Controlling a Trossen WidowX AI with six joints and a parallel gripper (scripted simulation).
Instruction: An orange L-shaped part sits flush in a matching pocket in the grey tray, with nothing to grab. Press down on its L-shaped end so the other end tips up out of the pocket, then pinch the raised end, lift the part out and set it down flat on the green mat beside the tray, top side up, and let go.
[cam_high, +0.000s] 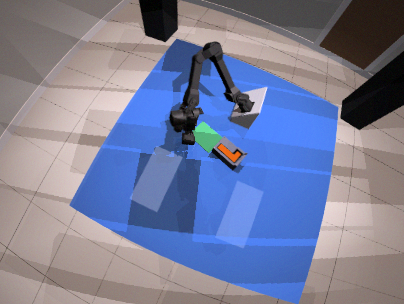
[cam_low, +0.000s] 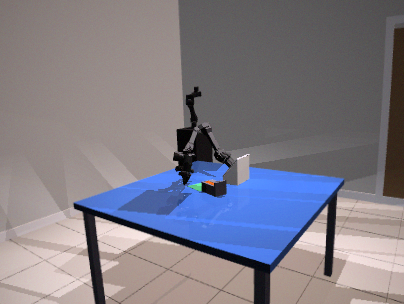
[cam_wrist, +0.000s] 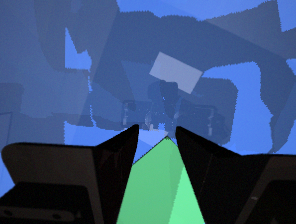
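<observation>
The orange L-shaped part (cam_high: 229, 151) lies flush in the pocket of the grey tray (cam_high: 239, 161), untouched. The tool (cam_high: 189, 136) hangs over the far edge of the flat green mat (cam_high: 207, 136) on the blue tabletop (cam_high: 280, 210). Its fingers are partly closed and empty, likely narrowed to form a pressing tip.

blue table (cam_low: 280, 220), grey wedge block (cam_high: 248, 111), brown door (cam_low: 395, 115), tiled floor (cam_low: 45, 260)

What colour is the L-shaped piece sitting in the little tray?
Orange. The L-shaped piece shows best in the top view, set in the grey tray.
</observation>
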